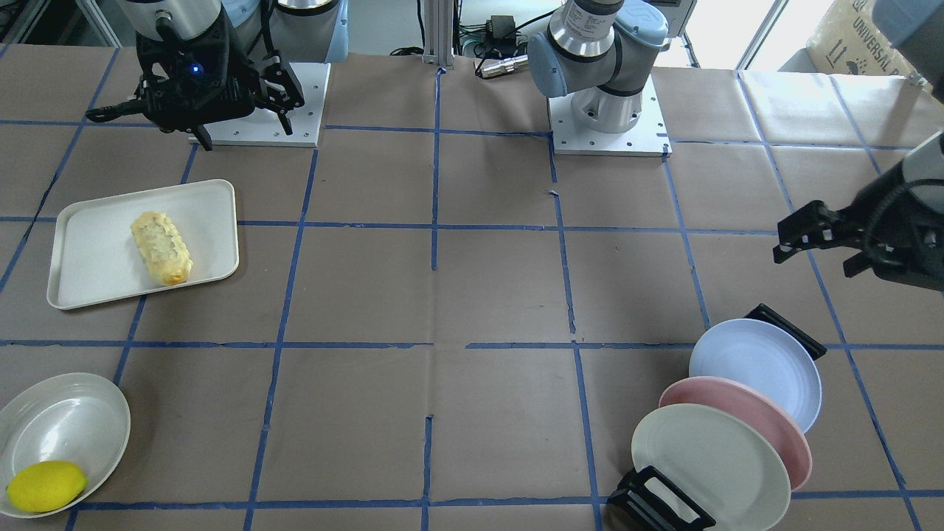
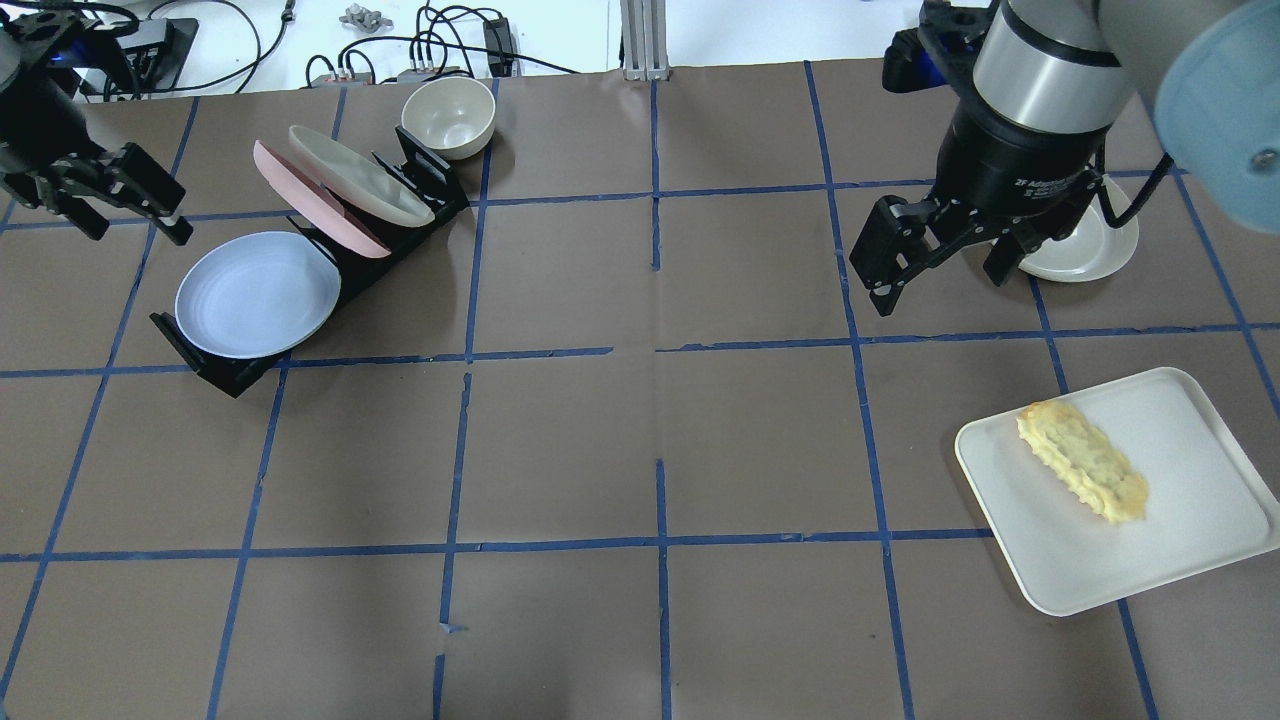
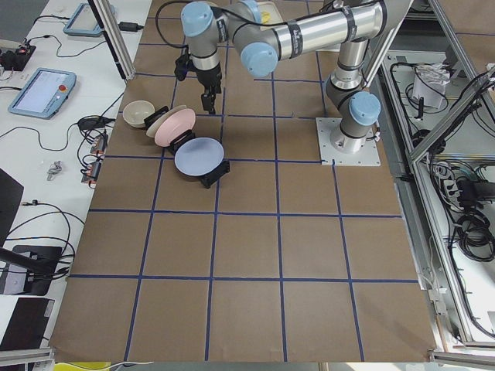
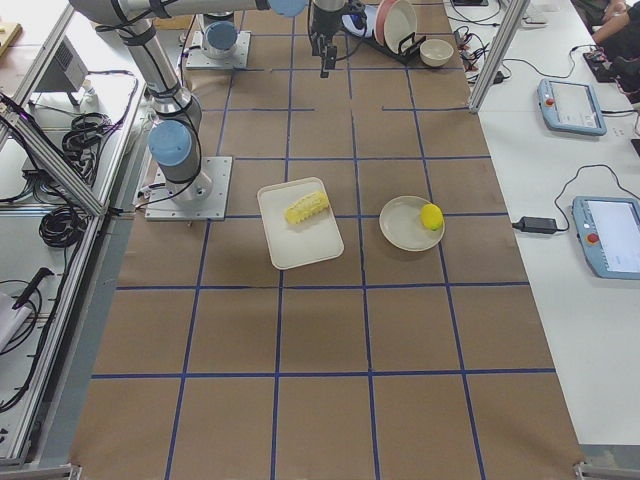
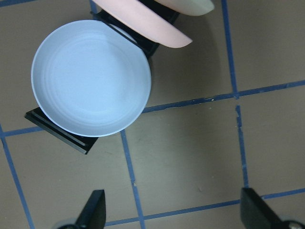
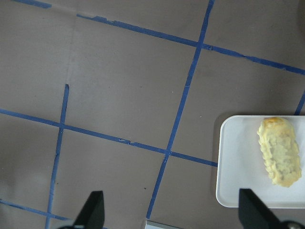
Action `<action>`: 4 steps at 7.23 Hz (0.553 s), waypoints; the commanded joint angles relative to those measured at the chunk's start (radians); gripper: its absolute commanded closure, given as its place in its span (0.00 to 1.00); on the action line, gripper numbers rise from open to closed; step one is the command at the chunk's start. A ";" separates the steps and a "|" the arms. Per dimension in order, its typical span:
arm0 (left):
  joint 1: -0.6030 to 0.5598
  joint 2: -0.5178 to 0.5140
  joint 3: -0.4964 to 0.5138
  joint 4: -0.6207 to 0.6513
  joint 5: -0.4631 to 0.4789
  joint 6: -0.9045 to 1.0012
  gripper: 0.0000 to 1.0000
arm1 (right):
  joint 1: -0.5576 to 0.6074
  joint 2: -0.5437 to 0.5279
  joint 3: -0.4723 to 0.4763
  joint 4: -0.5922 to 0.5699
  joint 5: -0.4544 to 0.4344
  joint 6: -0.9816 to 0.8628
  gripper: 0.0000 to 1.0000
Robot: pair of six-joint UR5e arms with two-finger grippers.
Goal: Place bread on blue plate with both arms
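Note:
The bread lies on a white tray, away from both grippers; it also shows in the overhead view and at the right edge of the right wrist view. The blue plate leans at the end of a black rack; the left wrist view sees it from above. My left gripper is open and empty, held in the air beside the rack. My right gripper is open and empty, above the table and off to the side of the tray.
A pink plate and a cream-white plate stand in the same rack. A cream bowl sits behind the rack. A white dish holds a yellow lemon. Blue tape lines grid the brown table.

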State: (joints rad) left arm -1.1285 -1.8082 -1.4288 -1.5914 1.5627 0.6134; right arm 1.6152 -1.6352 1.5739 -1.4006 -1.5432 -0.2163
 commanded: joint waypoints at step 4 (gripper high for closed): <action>0.137 -0.475 0.310 -0.013 -0.113 0.174 0.01 | 0.000 0.000 0.000 0.000 0.000 0.000 0.00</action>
State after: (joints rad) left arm -1.0022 -2.1796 -1.1666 -1.6009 1.4875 0.7736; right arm 1.6153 -1.6351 1.5739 -1.4005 -1.5432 -0.2163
